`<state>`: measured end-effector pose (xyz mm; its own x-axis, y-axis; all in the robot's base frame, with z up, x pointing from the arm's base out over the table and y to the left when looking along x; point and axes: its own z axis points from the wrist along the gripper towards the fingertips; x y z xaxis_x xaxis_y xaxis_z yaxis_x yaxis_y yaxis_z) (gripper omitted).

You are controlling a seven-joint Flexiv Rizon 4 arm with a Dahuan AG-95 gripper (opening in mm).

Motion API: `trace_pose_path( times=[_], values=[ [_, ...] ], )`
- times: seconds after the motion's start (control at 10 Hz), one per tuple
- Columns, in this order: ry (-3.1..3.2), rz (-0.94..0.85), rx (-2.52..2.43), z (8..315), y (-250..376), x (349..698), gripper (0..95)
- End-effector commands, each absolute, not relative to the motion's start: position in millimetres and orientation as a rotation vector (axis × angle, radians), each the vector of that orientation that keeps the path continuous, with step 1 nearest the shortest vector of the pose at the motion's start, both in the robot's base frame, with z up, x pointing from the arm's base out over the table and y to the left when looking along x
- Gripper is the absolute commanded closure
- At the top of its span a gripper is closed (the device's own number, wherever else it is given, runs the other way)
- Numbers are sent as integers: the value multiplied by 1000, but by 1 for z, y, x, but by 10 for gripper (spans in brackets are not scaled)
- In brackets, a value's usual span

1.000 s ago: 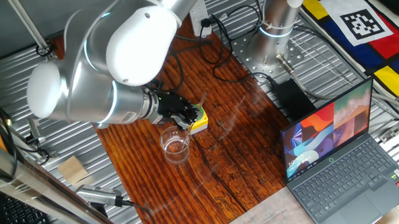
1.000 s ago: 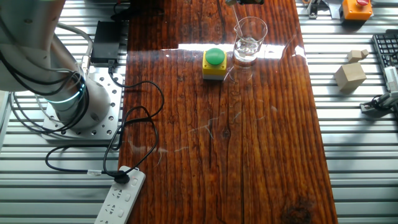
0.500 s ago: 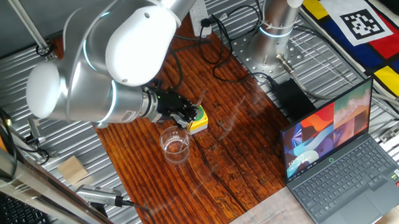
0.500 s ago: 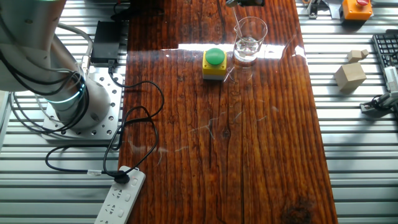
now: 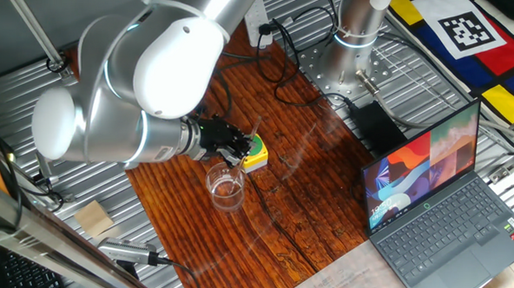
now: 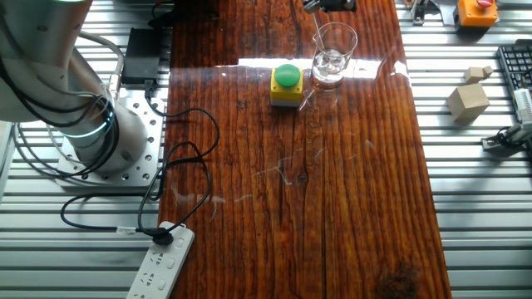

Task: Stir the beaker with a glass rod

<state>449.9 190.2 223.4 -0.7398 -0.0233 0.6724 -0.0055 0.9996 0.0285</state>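
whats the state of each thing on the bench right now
beaker: upright, rim open, a little clear liquid at the bottom
glass rod: held in the claw, lower end in the beaker
claw: low beside the beaker, closed on the glass rod
yellow button box: upright, green button on top, next to the beaker
laptop: lid open, screen lit
power strip: one black plug in it
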Motion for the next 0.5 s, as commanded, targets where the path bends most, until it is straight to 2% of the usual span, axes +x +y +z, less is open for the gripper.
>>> trace_pose_path(
  times=[0.1,0.5],
  values=[
    [-2403,-35,24,223,189,453,950],
    [-2401,-46,31,223,188,467,950]
  ],
)
